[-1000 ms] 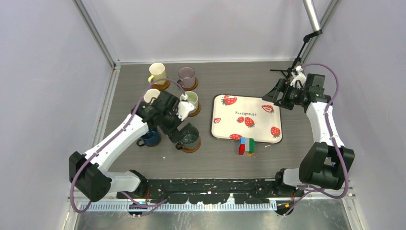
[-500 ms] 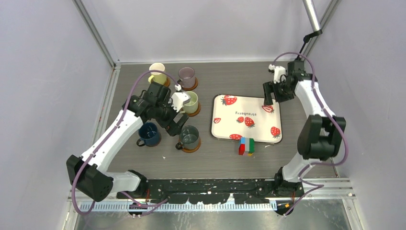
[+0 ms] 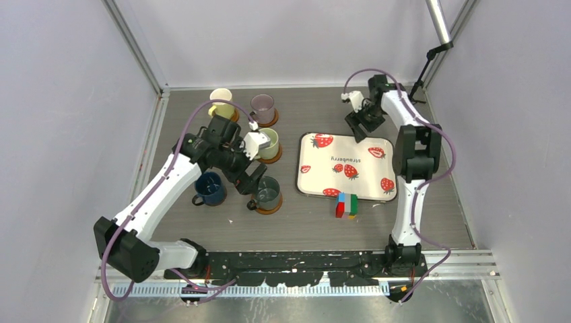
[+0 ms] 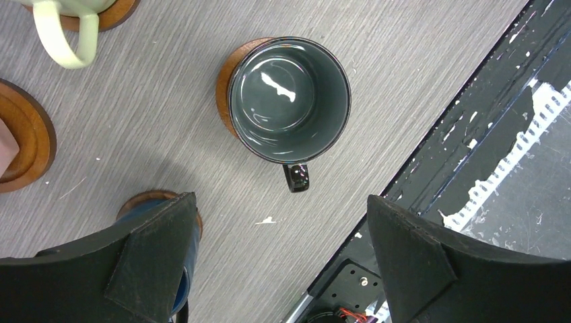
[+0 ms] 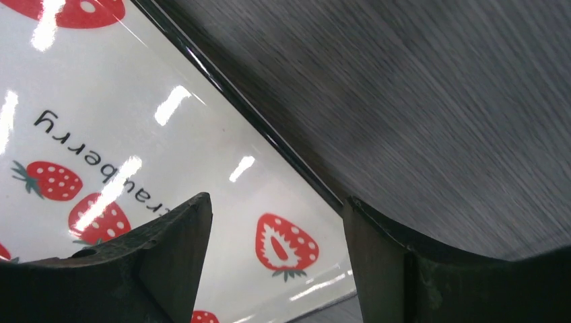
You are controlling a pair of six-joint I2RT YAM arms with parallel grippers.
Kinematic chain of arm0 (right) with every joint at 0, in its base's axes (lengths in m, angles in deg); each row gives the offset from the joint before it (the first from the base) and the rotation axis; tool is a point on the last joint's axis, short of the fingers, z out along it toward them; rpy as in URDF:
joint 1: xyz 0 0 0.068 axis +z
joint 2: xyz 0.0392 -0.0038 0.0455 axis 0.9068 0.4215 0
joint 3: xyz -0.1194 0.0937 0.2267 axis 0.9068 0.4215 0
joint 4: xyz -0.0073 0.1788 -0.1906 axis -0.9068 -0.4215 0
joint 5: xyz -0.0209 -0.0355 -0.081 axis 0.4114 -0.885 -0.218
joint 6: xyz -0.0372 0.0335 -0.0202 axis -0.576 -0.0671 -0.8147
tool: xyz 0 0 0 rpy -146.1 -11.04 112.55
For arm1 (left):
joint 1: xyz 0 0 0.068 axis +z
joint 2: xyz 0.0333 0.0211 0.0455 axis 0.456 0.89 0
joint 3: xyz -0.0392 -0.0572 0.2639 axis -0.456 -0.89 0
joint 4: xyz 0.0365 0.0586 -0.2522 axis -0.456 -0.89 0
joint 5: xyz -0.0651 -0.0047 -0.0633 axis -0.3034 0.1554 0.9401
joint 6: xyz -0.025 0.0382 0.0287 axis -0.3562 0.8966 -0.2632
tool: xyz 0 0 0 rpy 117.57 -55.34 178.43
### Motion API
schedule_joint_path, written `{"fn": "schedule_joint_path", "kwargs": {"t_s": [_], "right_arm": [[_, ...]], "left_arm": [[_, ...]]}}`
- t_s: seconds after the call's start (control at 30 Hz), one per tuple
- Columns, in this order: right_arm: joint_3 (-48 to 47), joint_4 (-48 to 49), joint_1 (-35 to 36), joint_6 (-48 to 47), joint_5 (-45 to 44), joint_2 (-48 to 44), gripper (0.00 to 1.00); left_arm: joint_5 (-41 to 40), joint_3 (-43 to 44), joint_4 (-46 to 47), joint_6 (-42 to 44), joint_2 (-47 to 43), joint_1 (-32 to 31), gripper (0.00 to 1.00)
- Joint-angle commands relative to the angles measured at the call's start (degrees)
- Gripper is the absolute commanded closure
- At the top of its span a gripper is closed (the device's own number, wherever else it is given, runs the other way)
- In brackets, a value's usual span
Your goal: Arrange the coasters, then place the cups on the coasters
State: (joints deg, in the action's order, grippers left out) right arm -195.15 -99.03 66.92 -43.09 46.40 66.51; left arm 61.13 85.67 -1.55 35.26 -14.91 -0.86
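Five cups show from above: yellow, mauve, light green, dark blue and grey. Each stands on a brown coaster, for example the one under the grey cup. My left gripper hangs open above and between them. In the left wrist view the grey cup sits on its coaster just beyond my open left gripper. The blue cup peeks past the left finger. My right gripper is open over the tray's far edge, nothing between its jaws.
The white strawberry-print tray lies right of the cups, also filling the right wrist view. A multicoloured block toy stands at its near edge. A pinkish thing on another coaster shows at the left wrist view's edge. Black rail along the near edge.
The right arm swung from the right side leftward to above the tray's far edge, its jaws narrowing a little. The left gripper barely moved and still hangs near the grey cup.
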Motion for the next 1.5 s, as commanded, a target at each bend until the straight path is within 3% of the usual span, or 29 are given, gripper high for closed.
{"fn": "schedule_joint_path", "kwargs": {"t_s": [0.0,0.23,0.5,0.97,1.17,1.3,1.47], "right_arm": [[-5.0,-1.0,1.3,-2.4,-1.5,3.3,0.25],[-5.1,0.5,2.3,-4.2,-2.9,8.1,0.30],[-3.1,1.7,2.2,-4.2,-3.7,10.2,0.53],[-0.3,6.8,-2.7,-0.1,-7.3,11.7,0.82],[-2.5,6.7,-7.4,6.8,-5.8,12.2,0.99],[-1.9,6.3,-9.6,15.8,-3.2,11.6,0.99],[7.1,11.3,-9.8,26.6,-1.5,5.4,1.00]], "left_arm": [[1.5,0.9,-0.5,0.1,-2.3,0.3,0.00],[0.8,0.9,-0.7,-0.5,-2.3,0.3,0.00],[0.4,0.6,-0.4,-1.1,-2.8,0.3,0.00],[-1.3,0.8,-0.1,-2.5,-2.7,0.3,0.00],[-1.7,0.6,0.2,-3.0,-2.7,0.3,0.00],[-2.3,0.4,0.4,-3.9,-2.7,0.4,0.00],[-3.1,0.3,1.0,-4.9,-2.8,0.3,0.00]]}}
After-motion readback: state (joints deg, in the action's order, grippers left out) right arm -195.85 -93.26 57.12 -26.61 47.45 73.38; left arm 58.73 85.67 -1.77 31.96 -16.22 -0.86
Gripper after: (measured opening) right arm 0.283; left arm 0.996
